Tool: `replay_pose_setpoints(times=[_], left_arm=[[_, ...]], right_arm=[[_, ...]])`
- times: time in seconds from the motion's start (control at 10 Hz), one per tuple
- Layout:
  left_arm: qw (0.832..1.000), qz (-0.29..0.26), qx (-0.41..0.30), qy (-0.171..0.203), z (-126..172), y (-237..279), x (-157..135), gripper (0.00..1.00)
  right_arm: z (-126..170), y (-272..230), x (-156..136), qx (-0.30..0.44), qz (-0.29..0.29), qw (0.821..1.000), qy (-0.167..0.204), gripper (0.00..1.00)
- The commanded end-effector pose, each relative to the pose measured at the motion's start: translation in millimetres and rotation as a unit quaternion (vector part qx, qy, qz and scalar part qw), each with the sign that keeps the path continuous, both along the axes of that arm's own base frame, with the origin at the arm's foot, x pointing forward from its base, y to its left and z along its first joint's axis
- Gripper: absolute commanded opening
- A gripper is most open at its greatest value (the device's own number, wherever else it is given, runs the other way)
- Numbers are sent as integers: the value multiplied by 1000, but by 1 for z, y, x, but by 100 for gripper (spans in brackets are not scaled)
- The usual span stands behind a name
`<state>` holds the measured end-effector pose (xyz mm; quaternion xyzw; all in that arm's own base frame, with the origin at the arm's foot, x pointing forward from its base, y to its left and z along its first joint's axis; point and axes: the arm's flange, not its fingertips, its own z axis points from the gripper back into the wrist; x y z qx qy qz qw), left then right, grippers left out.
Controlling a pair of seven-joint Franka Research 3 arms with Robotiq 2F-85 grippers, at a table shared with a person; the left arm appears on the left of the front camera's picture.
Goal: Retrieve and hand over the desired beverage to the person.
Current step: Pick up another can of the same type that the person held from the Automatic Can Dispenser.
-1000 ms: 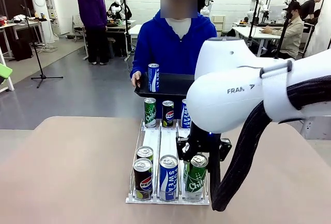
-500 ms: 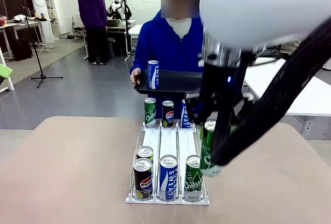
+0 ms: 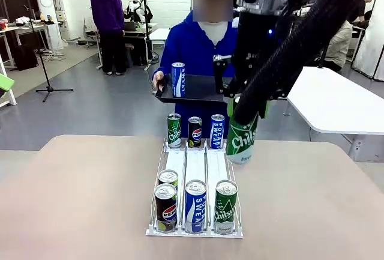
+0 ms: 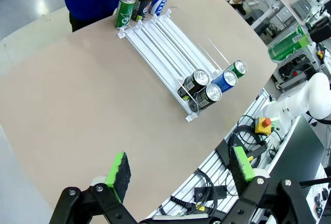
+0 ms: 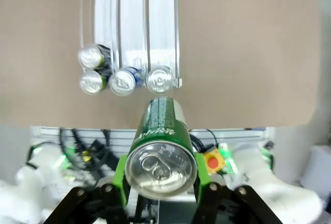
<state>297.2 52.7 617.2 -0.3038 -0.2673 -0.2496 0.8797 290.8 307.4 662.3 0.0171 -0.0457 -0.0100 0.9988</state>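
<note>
**Right hand has the green can up in the air**

Right hand (image 5: 159, 182) is clamped on a green Chilsung can (image 3: 242, 141), one green pad on each side of the can body, gripping it near the top end. In the right wrist view you look straight at the silver lid and pull tab, with the green side and white lettering running away from the camera. From the front the can hangs upright with a slight tilt, white "Chils..." script on green, silver bottom rim showing, well above the desk (image 3: 84, 200) and just right of the rack's far end.

That arm comes in from the upper right, wrapped in a black cable sleeve, with the wrist pointing down so the can hangs below it.

Below sits the clear rack (image 3: 195, 170) with three lanes. Near end: a Pepsi can (image 3: 165, 207) with another Pepsi can behind it, a blue Pocari Sweat can (image 3: 195, 205), and a green Chilsung can (image 3: 225, 206). Far end has three more, green, Pepsi, blue.

Across the desk the person (image 3: 192, 50) in the blue hoodie holds a dark tray (image 3: 198, 90) with one blue can (image 3: 177, 80) standing on it.

Left hand (image 4: 178, 169) is spread wide with nothing in it, up high looking down over the desk and rack.
</note>
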Motion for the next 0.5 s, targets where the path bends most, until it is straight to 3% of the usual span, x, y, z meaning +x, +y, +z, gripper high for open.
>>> replay_pose_setpoints(times=[0.0, 0.4], left_arm=[[1000, -8, -6, -6, -2, 1, 0, 100], [1000, -8, -6, -6, -2, 1, 0, 100]], right_arm=[[11, 4, 13, 5, -6, 1000, -1, 0], [3, 0, 9, 5, -3, 1000, 1, 0]])
